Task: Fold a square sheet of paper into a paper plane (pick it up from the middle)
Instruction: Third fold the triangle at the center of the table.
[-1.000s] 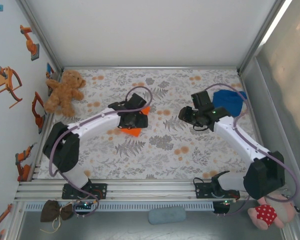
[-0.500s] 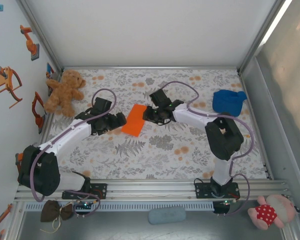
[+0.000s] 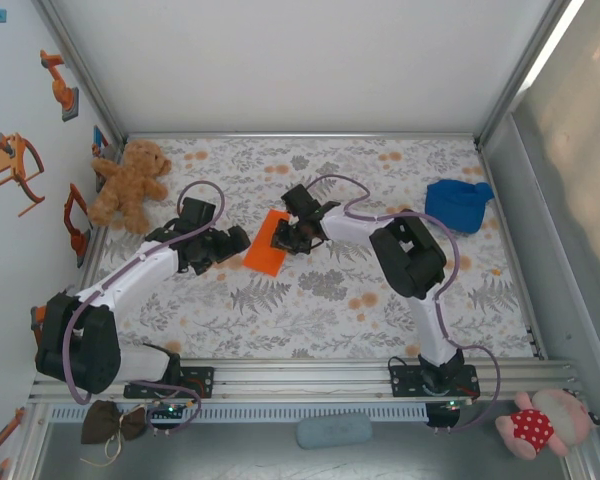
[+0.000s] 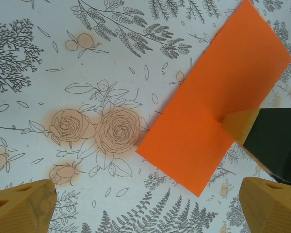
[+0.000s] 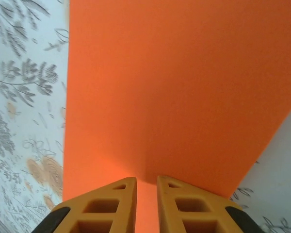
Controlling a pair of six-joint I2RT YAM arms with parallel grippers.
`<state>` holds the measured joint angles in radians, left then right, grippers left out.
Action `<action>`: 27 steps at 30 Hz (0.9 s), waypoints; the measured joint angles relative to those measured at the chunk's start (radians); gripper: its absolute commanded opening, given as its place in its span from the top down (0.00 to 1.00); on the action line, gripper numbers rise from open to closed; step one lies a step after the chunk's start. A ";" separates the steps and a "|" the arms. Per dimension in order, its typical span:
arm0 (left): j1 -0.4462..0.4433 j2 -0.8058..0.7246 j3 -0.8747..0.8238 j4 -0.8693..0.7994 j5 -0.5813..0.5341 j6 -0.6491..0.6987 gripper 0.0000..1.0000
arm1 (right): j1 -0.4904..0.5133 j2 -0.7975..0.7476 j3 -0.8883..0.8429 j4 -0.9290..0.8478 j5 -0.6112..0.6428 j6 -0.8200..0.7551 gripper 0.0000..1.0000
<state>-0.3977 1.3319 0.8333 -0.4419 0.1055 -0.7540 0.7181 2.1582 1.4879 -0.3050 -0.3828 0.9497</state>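
top external: one sheet of paper [image 3: 263, 251], two hands, left hand [image 3: 236, 240] released beside it, right hand [image 3: 283, 238] slightly open upon it

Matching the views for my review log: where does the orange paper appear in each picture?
Top external: orange paper lies mid-table, slightly left.
Left wrist: paper upper right, slanted.
Right wrist: paper spans top and middle.
Shared landmark: right gripper, its yellow fingers at the paper's edge.
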 measured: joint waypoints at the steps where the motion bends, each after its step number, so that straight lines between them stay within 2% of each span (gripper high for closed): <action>1: 0.000 0.002 0.000 0.005 0.008 0.000 0.04 | -0.003 0.000 0.011 -0.032 -0.002 -0.013 0.81; 6: 0.000 0.023 0.000 0.032 0.051 -0.002 0.04 | -0.043 0.005 0.059 -0.149 -0.014 -0.121 0.81; 15: -0.005 0.089 -0.020 0.142 0.185 -0.032 0.02 | -0.083 -0.029 0.016 -0.274 -0.008 -0.420 0.82; 19: -0.044 0.132 -0.053 0.212 0.251 -0.068 0.12 | -0.084 -0.077 -0.046 -0.294 0.000 -0.537 0.83; 20: -0.061 0.146 -0.059 0.229 0.266 -0.077 0.17 | -0.086 -0.088 -0.061 -0.294 0.002 -0.555 0.83; 27: -0.159 0.249 -0.078 0.337 0.343 -0.142 0.43 | -0.108 -0.105 -0.099 -0.263 -0.047 -0.586 0.83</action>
<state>-0.5568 1.5810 0.7555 -0.1051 0.4480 -0.8955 0.6098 2.0533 1.3888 -0.5682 -0.4294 0.3634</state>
